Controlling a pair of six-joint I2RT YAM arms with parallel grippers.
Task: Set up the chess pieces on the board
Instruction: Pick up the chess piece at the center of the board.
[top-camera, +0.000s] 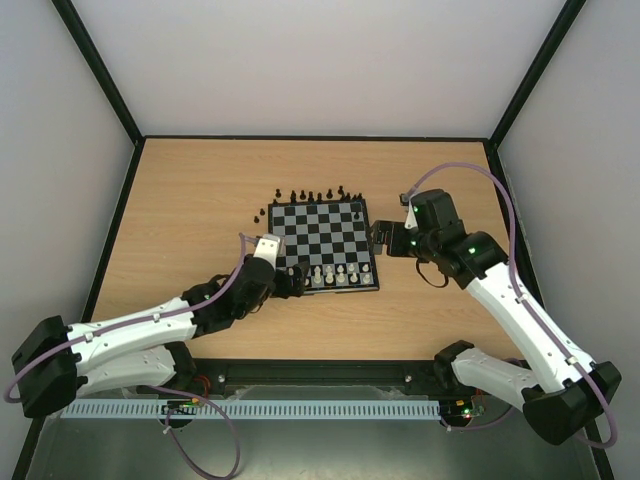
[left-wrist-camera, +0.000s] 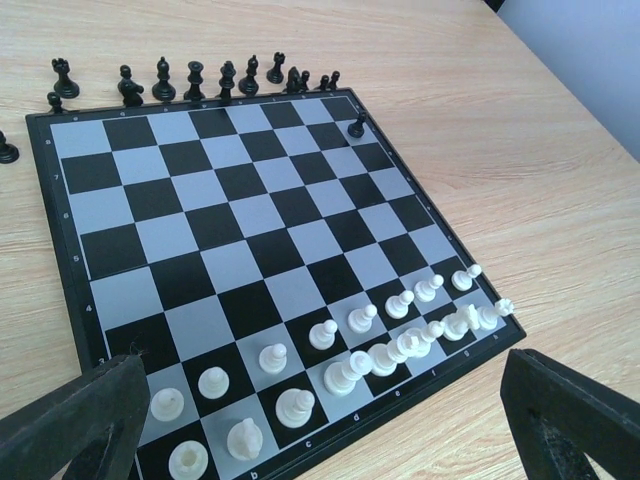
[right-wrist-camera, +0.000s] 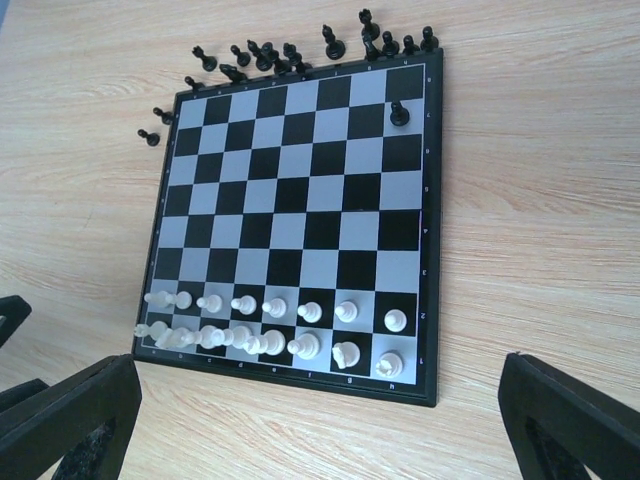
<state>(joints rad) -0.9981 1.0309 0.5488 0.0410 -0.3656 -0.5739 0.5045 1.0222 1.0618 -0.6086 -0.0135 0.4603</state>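
The board (top-camera: 322, 232) lies in the middle of the table. White chess pieces (top-camera: 335, 275) fill its two nearest rows, standing upright (left-wrist-camera: 362, 318) (right-wrist-camera: 310, 312). Black chess pieces (top-camera: 315, 195) stand in a loose row on the wood just beyond the far edge (left-wrist-camera: 195, 82) (right-wrist-camera: 262, 55). One black pawn (top-camera: 358, 215) stands on the board near the far right corner (left-wrist-camera: 356, 126) (right-wrist-camera: 399, 112). My left gripper (top-camera: 292, 281) is open at the near left corner (left-wrist-camera: 320, 440), holding nothing. My right gripper (top-camera: 382, 238) is open beside the right edge (right-wrist-camera: 320, 430), also holding nothing.
Two stray black pawns (top-camera: 260, 214) sit on the wooden table (top-camera: 190, 210) left of the board's far corner (right-wrist-camera: 150, 137). Black frame posts (top-camera: 110, 90) and pale walls enclose the table on three sides.
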